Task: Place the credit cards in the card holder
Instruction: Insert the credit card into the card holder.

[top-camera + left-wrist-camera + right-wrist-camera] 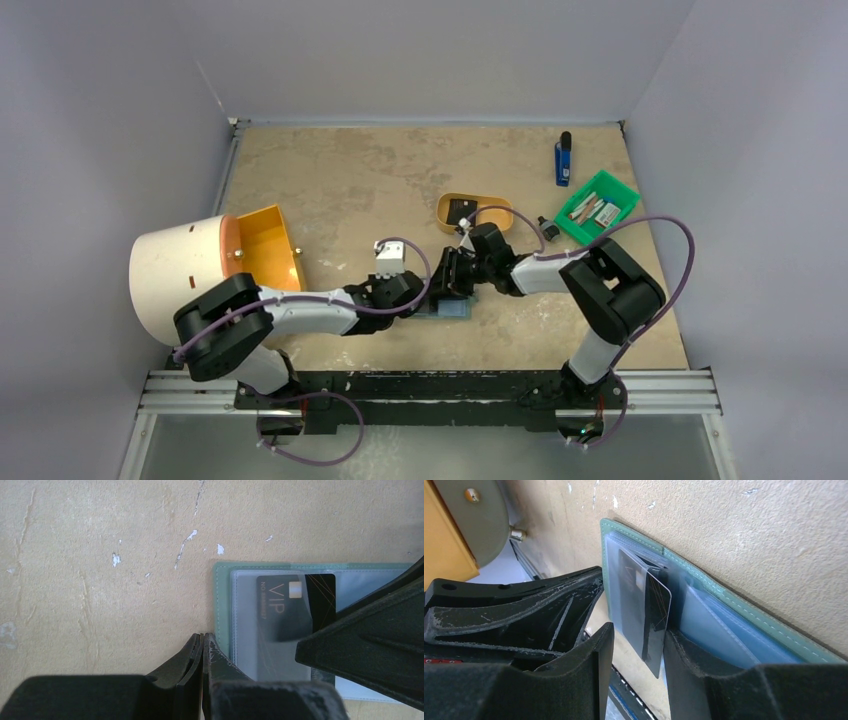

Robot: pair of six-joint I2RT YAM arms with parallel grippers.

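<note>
The sage-green card holder (452, 310) lies open on the table, its clear sleeves facing up (222, 605). A black VIP credit card (295, 605) sits partly inside one sleeve, one end sticking out. My left gripper (204, 637) is shut, with its tips on the table right against the holder's edge. My right gripper (639, 645) is open around the card's free end (656, 605), and the card leans near one finger (684, 655). In the top view both grippers meet over the holder, left (425, 293) and right (455, 275).
A tan oval tray (492, 206) holding a small black item stands behind the grippers. A green bin (598, 207) and a blue object (564, 158) are at the back right. A white bucket with an orange inside (200, 265) lies at the left.
</note>
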